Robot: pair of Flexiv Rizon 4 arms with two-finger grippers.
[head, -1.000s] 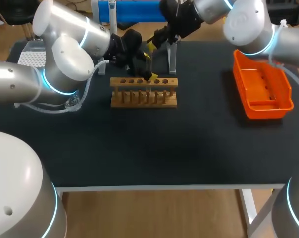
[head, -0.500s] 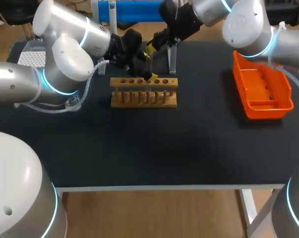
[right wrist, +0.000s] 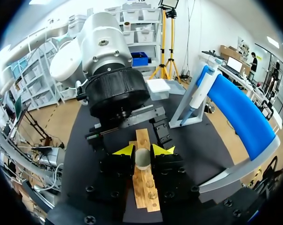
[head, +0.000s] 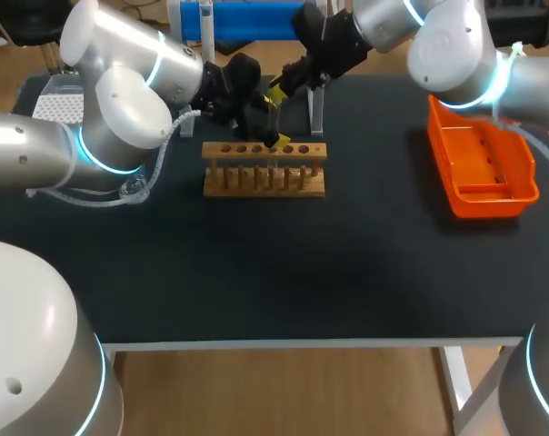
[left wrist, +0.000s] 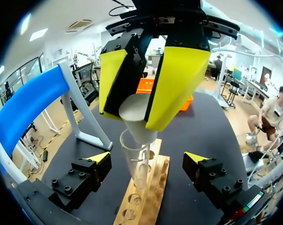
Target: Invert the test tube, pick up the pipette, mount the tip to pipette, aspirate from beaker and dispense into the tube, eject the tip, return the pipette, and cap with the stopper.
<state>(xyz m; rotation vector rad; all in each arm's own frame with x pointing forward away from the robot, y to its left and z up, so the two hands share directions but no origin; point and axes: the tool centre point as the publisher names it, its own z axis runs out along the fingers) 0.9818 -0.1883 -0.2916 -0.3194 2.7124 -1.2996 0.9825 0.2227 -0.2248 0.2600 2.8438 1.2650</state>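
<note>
Right claw (right wrist: pixel 144 151) pinches the stopper (left wrist: pixel 137 119) atop the tube (left wrist: pixel 134 161), bench's (head: pixel 256 272) twelve o'clock; left claw (left wrist: pixel 147 159) gapes wide. Best press straight down!

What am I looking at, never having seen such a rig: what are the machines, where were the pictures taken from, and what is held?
Two robot arms work at a black table. One picture looks down from above and behind; the round ones come from a camera on each wrist. On the table are a wooden rack, an orange tray and a blue stand. A test tube stands in the rack. The right gripper holds a pale stopper at the tube's mouth. The left gripper is open, one finger either side of the tube, not touching.
</note>
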